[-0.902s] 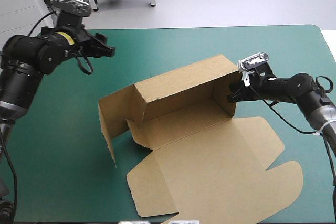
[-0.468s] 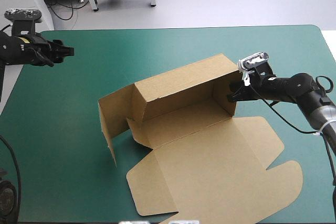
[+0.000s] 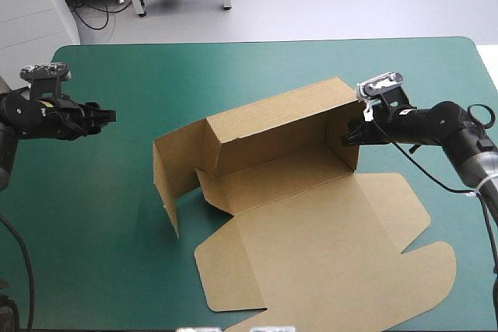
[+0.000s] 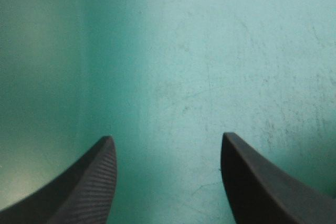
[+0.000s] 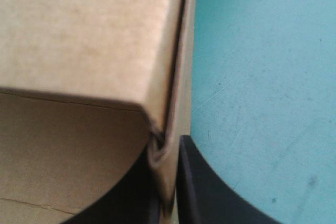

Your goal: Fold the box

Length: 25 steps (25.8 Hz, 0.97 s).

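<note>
Half-raised brown box (image 3: 296,192) mid-table on the teal-green cover (image 3: 233,68), pinched at its right end wall.

From above: back wall and both end walls upright, the left one swung outward, lid lying flat toward the near edge with rounded tabs. Right gripper (image 3: 348,138) clamped on the right end wall; up close, doubled corrugated board squeezed between black fingers (image 5: 210,192), one inside, one outside. Left gripper (image 3: 107,116) well apart near the table's left edge, spread wide, only faintly scratched cover between its ribbed fingers (image 4: 84,192).
</note>
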Each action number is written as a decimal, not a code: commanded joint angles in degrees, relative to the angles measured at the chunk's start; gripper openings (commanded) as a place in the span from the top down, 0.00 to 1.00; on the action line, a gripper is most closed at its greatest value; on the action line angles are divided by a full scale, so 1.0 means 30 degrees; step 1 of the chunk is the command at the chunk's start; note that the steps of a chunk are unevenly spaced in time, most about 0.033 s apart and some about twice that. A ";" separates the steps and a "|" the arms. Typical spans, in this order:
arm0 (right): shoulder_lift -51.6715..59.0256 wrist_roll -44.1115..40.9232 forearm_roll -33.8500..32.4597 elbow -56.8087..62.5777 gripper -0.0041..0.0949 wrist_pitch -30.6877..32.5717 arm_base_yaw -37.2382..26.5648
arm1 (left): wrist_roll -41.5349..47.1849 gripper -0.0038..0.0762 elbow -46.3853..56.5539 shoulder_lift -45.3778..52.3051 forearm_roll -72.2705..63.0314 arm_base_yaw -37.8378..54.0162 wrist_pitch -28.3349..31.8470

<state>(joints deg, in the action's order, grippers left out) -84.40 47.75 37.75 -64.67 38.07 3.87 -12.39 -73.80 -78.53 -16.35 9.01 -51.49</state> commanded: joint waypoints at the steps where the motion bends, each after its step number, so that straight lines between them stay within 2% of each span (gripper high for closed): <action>1: 0.0733 -0.0714 0.0743 -0.0704 0.98 -0.0376 0.0070 | -0.0376 0.43 0.0980 0.1403 -0.0751 0.0005 0.1654; 9: 0.0733 -0.0950 0.0404 -0.0704 0.98 -0.0247 0.0070 | -0.0460 0.43 0.4909 0.3415 -0.0714 0.0005 0.4034; 12: 0.0733 -0.2047 -0.0008 -0.0800 0.98 -0.0150 0.0070 | -0.0460 0.43 0.5583 0.3853 -0.0569 0.0005 0.4723; 15: 0.0733 -0.5409 -0.2379 -0.1727 0.98 0.1014 0.0070 | -0.0460 0.43 0.5661 0.4016 0.0002 0.0005 0.5080; 20: 0.0733 -0.8030 -0.4985 -0.3690 0.98 0.2899 0.0070 | -0.0460 0.43 0.5661 0.4016 0.0177 0.0005 0.5202; 25: 0.0127 -0.9796 -0.7038 -0.6842 0.98 0.7113 0.0070 | -0.0460 0.43 0.5661 0.4016 0.0177 0.0005 0.5136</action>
<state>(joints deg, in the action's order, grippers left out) -84.65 20.28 16.87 -80.45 55.95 3.87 -13.73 -55.39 -67.93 -15.26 9.11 -38.86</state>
